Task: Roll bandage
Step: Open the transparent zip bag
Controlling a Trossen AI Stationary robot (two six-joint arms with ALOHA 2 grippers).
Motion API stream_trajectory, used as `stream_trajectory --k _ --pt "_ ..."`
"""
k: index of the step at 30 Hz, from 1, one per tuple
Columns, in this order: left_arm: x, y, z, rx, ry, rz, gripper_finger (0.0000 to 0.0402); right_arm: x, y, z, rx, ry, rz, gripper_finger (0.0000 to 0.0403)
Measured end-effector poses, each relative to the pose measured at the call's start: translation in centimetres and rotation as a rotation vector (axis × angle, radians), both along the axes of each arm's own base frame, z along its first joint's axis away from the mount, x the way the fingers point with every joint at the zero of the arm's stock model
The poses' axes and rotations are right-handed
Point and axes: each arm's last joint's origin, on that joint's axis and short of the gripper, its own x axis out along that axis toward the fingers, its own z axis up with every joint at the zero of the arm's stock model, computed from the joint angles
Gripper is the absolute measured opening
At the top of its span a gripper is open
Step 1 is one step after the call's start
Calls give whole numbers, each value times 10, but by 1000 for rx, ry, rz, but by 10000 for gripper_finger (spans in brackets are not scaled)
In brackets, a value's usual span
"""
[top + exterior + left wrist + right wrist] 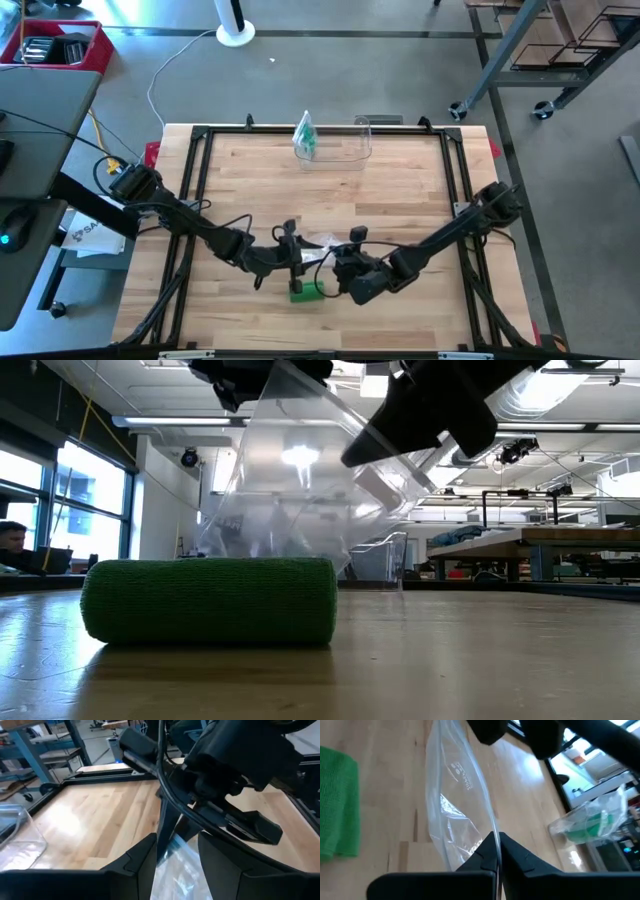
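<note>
A green rolled bandage lies on its side on the wooden table near the front edge, and also shows in the low view and the right wrist view. Just behind it a clear plastic bag hangs between my two grippers. My right gripper is shut on the bag. My left gripper is open, its fingers on either side of the bag's edge. Whether they touch the bag, I cannot tell. My right gripper pinches the bag's stiff upper edge between its two fingers. The fingers come from the table's right side, slanting down, roughly along that edge. The bag is held up off the table and sags slack below the fingers.
A clear container stands at the table's far edge. In it is another bag with something green inside. Black frame rails run along the table's left and right sides. Bare wood lies between the grippers and the container.
</note>
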Motion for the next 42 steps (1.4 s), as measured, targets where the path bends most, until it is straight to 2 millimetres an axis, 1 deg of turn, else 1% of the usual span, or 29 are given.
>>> stream_trajectory --k 6,10,13,17,22,26,30,35,38,42 --pt "3 0 -2 0 -7 -9 140 1 -1 0 12 0 -2 0" --pt "9 -4 -9 0 -37 -47 140 1 -1 0 15 -1 -2 0" --pt "13 -6 -16 46 -35 -67 140 1 -1 0 19 -1 -5 0" --pt "14 -6 -20 107 -20 -28 140 5 0 11 61 -17 -51 0" --pt "14 -4 -20 140 -19 33 141 9 2 33 47 16 -61 0" --pt "11 -3 -22 184 -1 106 139 10 4 40 63 31 -46 0" --pt "9 -5 -24 212 21 132 126 8 4 36 95 47 -41 0" --pt "6 -5 -30 211 73 136 97 6 -3 26 127 63 -72 0" --pt "3 -4 -35 196 109 146 76 9 -5 21 132 77 -79 0" --pt "0 -4 -41 155 154 164 45 17 -3 8 136 97 -52 0"
